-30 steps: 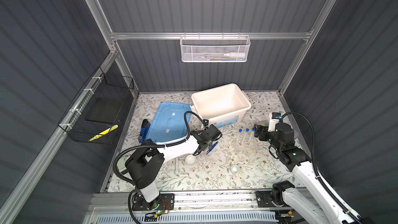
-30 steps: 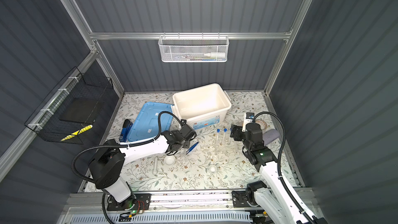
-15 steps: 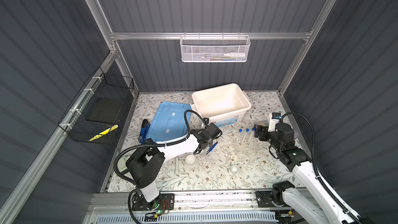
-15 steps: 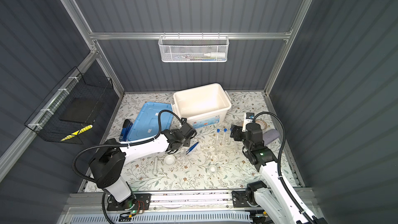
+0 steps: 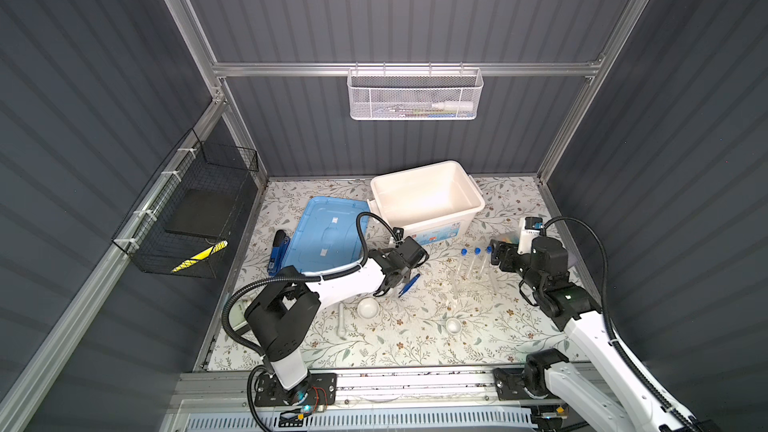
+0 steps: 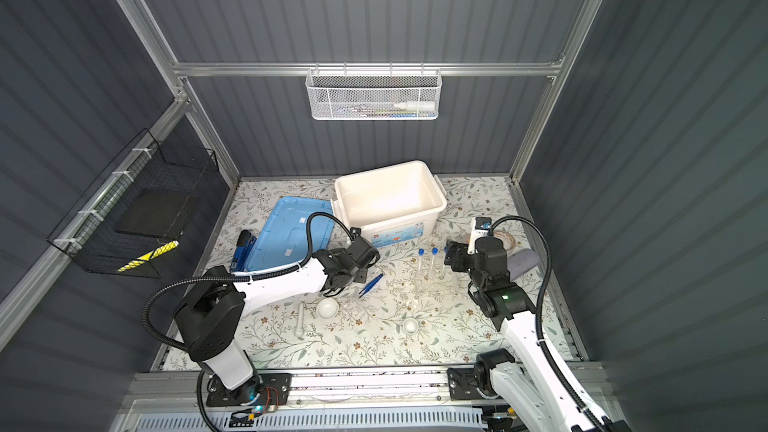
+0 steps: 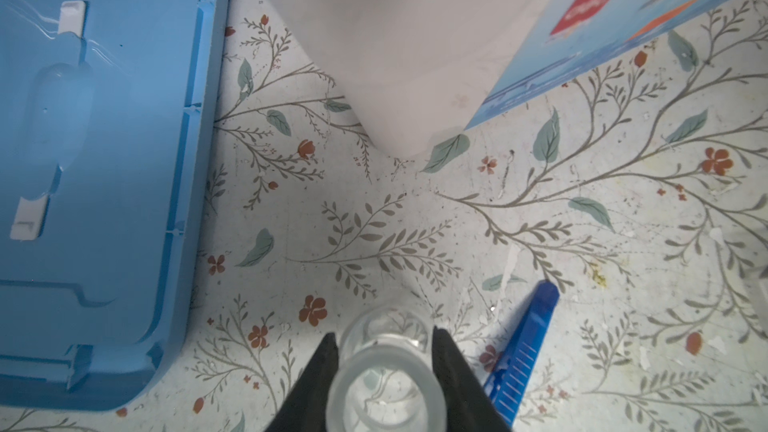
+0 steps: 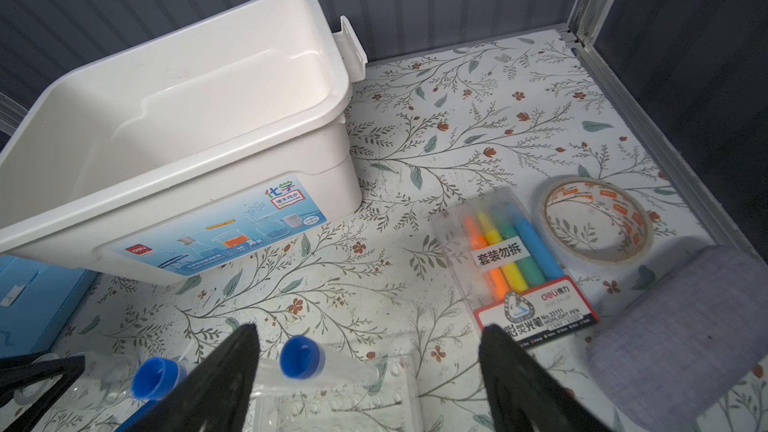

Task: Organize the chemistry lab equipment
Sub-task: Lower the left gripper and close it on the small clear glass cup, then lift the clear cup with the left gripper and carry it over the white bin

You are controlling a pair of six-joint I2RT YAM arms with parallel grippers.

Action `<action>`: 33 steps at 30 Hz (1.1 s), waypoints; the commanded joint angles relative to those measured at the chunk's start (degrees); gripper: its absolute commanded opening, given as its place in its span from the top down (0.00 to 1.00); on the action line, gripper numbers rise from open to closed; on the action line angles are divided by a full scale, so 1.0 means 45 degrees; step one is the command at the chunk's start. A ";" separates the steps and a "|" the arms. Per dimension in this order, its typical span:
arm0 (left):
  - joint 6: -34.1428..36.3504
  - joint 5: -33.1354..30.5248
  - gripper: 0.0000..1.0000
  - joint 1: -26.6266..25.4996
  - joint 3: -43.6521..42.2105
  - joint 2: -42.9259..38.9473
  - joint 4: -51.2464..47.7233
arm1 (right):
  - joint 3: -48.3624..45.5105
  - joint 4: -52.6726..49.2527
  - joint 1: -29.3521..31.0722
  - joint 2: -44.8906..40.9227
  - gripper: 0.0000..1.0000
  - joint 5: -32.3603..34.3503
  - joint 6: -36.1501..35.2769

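The left jaws are squeezing in and now pinching the small glass (image 7: 384, 371), getting it ready for lifting. The right jaws are staying spread wide.

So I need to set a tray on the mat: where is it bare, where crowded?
Bare: the strip between pestle, small bowl and front rail; the back corner right of the white bin. Crowded: around the left claw, glass vessel and tweezers, and from tube rack to highlighters.
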 commanded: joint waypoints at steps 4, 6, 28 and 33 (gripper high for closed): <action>0.0296 0.0183 0.66 0.0079 0.0183 -0.0187 -0.0065 | -0.0080 -0.0039 -0.0070 -0.0036 0.15 -0.0068 0.0025; 0.0354 0.0140 0.66 0.0066 0.0206 -0.0266 -0.0091 | -0.0065 -0.0013 -0.0085 -0.0017 0.15 -0.0060 0.0025; 0.0742 -0.0006 0.70 0.0035 0.0181 -0.1335 -0.0021 | 0.0407 0.0061 -0.0140 0.0234 0.15 -0.0290 -0.0072; 0.0922 0.0101 0.71 -0.0023 0.0303 -0.1667 -0.0159 | 0.0693 0.0218 -0.0164 0.0545 0.15 -0.0360 -0.0190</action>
